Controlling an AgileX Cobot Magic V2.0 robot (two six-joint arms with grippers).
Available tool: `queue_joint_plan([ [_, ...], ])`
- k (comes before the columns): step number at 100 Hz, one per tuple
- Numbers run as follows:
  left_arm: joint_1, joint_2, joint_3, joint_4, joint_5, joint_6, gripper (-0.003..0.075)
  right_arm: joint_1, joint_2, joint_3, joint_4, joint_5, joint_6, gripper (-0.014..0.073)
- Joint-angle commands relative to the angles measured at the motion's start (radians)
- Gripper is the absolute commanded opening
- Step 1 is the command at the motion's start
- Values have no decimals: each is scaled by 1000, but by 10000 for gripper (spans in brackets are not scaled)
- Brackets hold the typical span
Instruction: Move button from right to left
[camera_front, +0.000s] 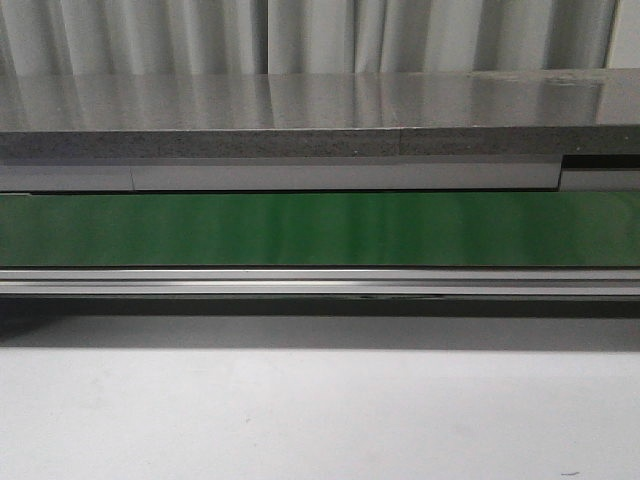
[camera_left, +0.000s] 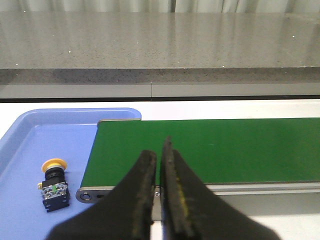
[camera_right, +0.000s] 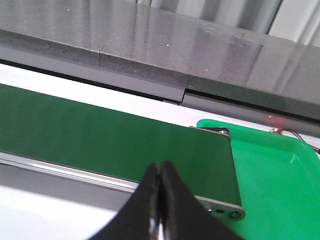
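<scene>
The small push button with a round yellow-orange mushroom cap on a blocky black switch body (camera_left: 53, 184) lies in the shallow light-blue plastic tray (camera_left: 30, 135) at the left end of the long green conveyor belt (camera_left: 210, 149), just beside the belt's end roller but apart from it, cap pointing away from the camera and the body with its green marks nearer. Judged by how it lies, it is already on the left side, so the transfer looks done or nearly so. The left claw (camera_left: 159, 165) hangs over the near edge of the belt, its black fingers almost together with only a thin slit between them and nothing in it. The right claw (camera_right: 159, 176) is clenched on nothing, above the belt's right end, where a bright green plastic tray (camera_right: 270, 180) shows no button in the part in view. The front view shows only the belt, its rail, the white worktop (camera_front: 320, 410) and a grey stone counter behind; no arm appears there. The button seems light, rigid and hard-shelled; the domed cap is likely slippery, so the flat sides of the black body offer the surer hold.
</scene>
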Motion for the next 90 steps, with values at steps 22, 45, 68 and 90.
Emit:
queue_joint_plan([
  [22, -13, 8, 15, -27, -166, -4, 5, 2, 11, -24, 14, -66, -9, -60],
  [45, -107, -14, 105, 146, -313, -123, 5, 2, 11, -24, 14, -66, -9, -60],
  [68, -112, -64, 236, 159, -446, -123, 5, 2, 11, -24, 14, -66, -9, -60],
  [90, -112, -179, 357, 160, -459, -123, 5, 2, 11, -24, 14, -66, -9, -60],
])
